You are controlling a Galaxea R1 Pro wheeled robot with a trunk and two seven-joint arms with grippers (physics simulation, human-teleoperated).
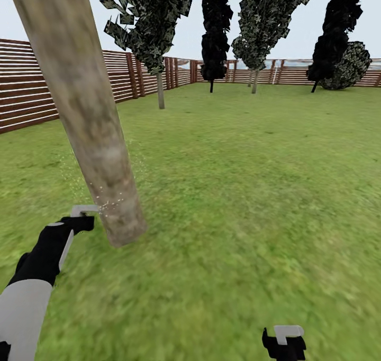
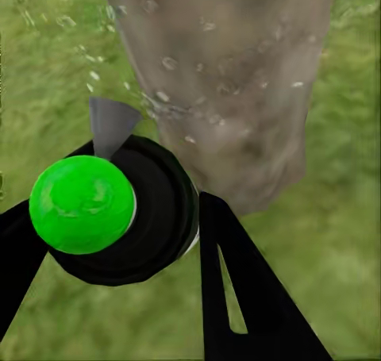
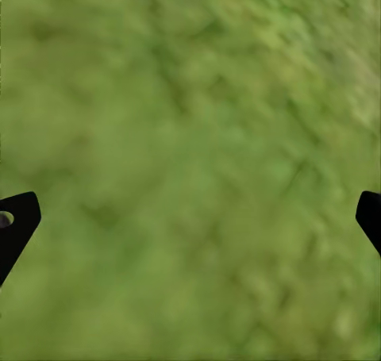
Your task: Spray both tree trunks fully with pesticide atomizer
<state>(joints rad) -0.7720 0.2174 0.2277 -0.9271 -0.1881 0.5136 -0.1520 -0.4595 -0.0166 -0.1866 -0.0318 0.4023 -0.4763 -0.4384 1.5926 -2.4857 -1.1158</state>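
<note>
Left end effector (image 2: 119, 242) gripping atomizer (image 2: 83, 206), nozzle facing upright trunk (image 1: 90, 118) just ahead, mist (image 1: 108, 200) landing low; right end effector (image 3: 190, 218) hanging wide, empty.

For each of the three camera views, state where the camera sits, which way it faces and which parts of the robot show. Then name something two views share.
Head view: on the robot's head, facing forward and down over the lawn toward the fence; both arms show, the left gripper beside the tree trunk.
Left wrist view: near the left gripper, facing the trunk's base; black fingers clamp the green-topped atomizer.
Right wrist view: near the right gripper, facing grass; two spread fingertips show.
Shared: head and left wrist views both show the trunk and white pesticide specks.
</note>
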